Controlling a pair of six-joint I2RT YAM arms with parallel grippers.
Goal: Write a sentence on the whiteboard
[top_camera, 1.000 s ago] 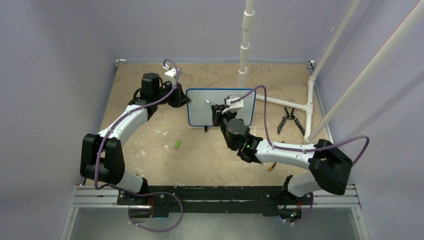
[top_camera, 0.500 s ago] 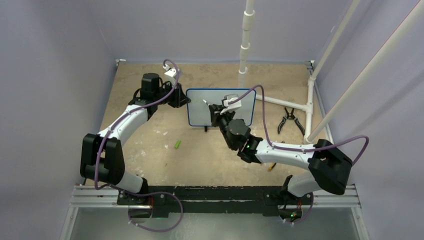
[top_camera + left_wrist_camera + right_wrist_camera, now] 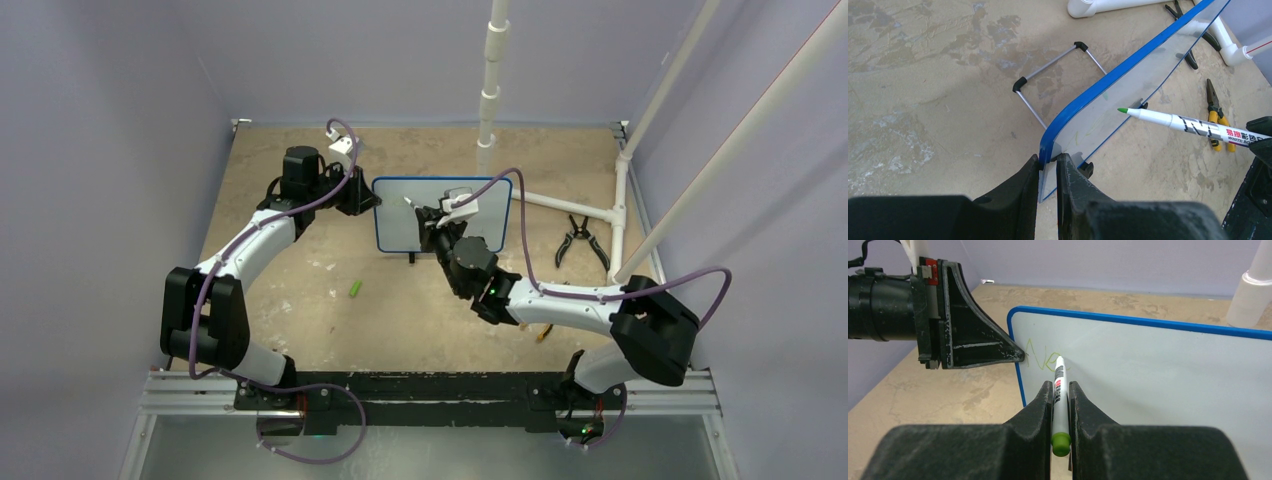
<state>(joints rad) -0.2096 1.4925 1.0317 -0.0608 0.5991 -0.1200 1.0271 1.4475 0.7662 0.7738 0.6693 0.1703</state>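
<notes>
A: Looking from the top cam, where's the whiteboard (image 3: 395,228)?
B: Standing up near the middle of the table (image 3: 300,310), a bit toward 12 o'clock. Blue frame, white face twd the arms.
A: Who's got it?
B: L arm. The left gripper (image 3: 368,205) sits at the board's 9 o'clock edge. In the left wrist cam its two black fingers (image 3: 1018,195) are pinched tight on the blue corner, w/ the board's edge stuck btwn them.
A: And the other one?
B: The right gripper (image 3: 427,216) is in front of the board, reaching in from 5 o'clock. It's squeezed on a white marker (image 3: 1059,385) w/ a green back end. The green tip points at the board face, up in the top left part.
A: Touching?
B: Tip's right at the face, but I can't tell if it touches.
A: Any sentence (image 3: 1040,357) there?
B: Just a bit. Faint green letters near the board's 10 o'clock corner, just beside the L fingers. Looks like "Ne", not sure.
A: Other stuff?
B: Small green piece (image 3: 355,289) on the table at 7 o'clock from the board, well apart. Black pliers (image 3: 578,240) at 3 o'clock from it, near a white pipe (image 3: 560,207).
</notes>
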